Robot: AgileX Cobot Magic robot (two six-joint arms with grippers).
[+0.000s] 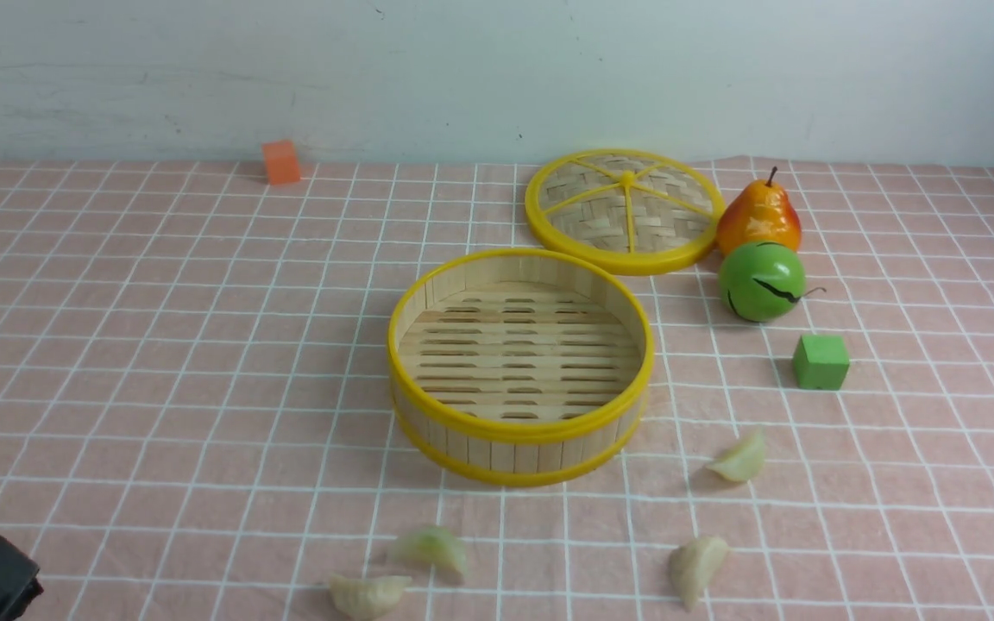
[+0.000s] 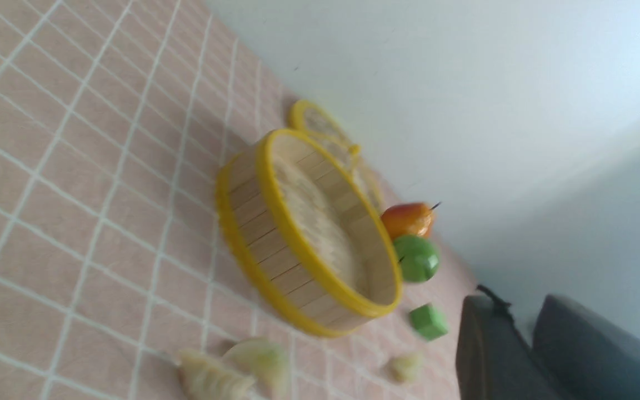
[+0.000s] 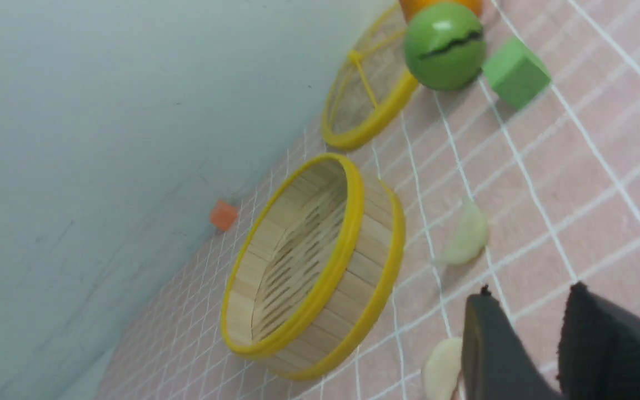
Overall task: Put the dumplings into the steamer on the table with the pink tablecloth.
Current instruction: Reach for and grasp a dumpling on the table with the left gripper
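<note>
Nearest, dumplings (image 1: 369, 595) loose on the pink tablecloth (image 1: 160, 345), before the steamer (image 1: 519, 429), standing uncovered and empty for loading. Left gripper (image 2: 520, 311) and right gripper (image 3: 528, 303) raised above the table, jaws a little apart, holding nothing. Seems ready for picking.

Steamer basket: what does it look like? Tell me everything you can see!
The steamer is a round, shallow basket that looks like bamboo: an upright wall of pale wood strips, a slatted floor with gaps, and yellow rims top and bottom. It stands upright and open on the pink tablecloth, with nothing inside. The dumplings lie on the cloth nearby, none touching it. Its woven lid lies flat just behind.
</note>
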